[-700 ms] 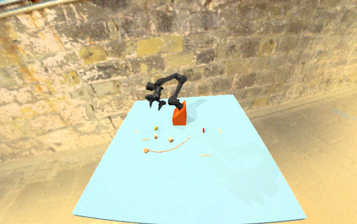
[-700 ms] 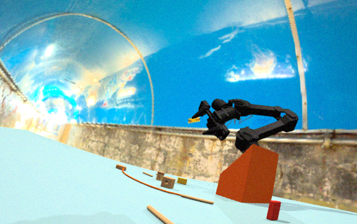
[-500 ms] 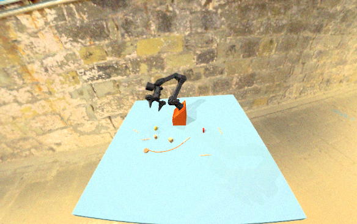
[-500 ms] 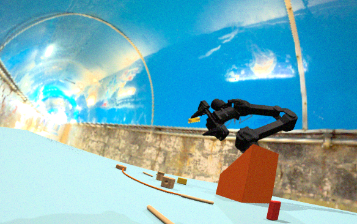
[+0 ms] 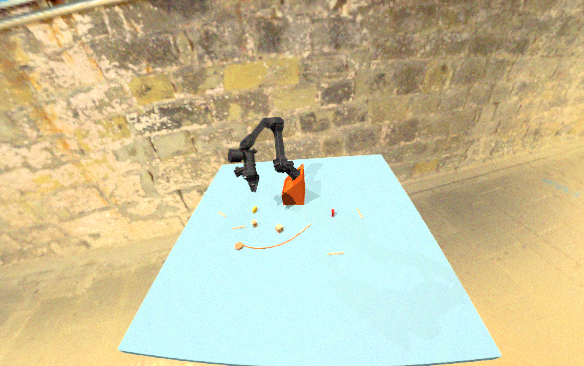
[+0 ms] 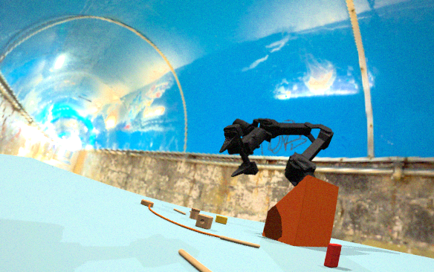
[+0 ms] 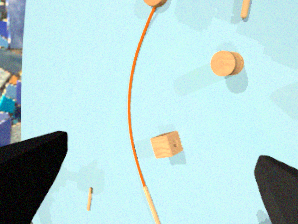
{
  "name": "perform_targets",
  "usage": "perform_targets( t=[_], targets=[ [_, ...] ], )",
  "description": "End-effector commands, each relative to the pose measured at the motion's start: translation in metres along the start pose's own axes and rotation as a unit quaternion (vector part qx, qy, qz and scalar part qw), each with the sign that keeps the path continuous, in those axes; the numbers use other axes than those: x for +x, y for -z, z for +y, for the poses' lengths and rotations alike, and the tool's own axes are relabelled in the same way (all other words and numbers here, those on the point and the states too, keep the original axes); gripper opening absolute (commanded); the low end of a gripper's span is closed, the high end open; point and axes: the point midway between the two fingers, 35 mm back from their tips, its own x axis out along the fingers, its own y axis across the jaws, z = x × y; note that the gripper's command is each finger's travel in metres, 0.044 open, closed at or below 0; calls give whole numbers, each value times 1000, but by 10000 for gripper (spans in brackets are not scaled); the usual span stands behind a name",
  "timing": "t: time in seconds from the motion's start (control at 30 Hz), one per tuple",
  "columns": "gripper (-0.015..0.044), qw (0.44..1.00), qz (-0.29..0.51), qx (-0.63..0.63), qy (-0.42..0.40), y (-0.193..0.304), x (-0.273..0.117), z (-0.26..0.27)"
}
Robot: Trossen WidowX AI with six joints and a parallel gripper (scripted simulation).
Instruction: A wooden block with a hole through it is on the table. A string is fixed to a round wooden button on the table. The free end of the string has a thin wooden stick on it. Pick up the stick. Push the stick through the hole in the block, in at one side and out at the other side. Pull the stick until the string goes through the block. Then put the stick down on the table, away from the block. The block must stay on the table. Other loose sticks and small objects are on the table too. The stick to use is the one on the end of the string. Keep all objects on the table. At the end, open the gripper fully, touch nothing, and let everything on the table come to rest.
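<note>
Above pale-blue desk: black fingers, spread wide, nothing gripped. On desk: wooden block, hole visible, not threaded. Beside block: orange string, fixed to round button; at free end, thin stick, laid flat. Near orange stand: red cylinder, placed upright. No lettering can be read.
</note>
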Motion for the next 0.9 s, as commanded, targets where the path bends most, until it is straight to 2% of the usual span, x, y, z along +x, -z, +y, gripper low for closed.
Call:
perform_targets(
  t=[0.0, 0.13, 0.3, 0.5, 0.73, 0.8, 0.87],
  targets=[
    [440, 976, 50, -207, 51, 1, 32, 7],
    [440, 911, 98, -392, 77, 12, 59, 16],
    [440, 776, 164, -601, 98, 30, 94, 24],
    [440, 562, 239, -786, 102, 57, 135, 30],
    [440, 259, 317, -909, 80, 94, 176, 28],
    [440, 229, 323, -915, 77, 98, 179, 28],
    [440, 229, 323, -915, 77, 98, 179, 28]
  ],
)
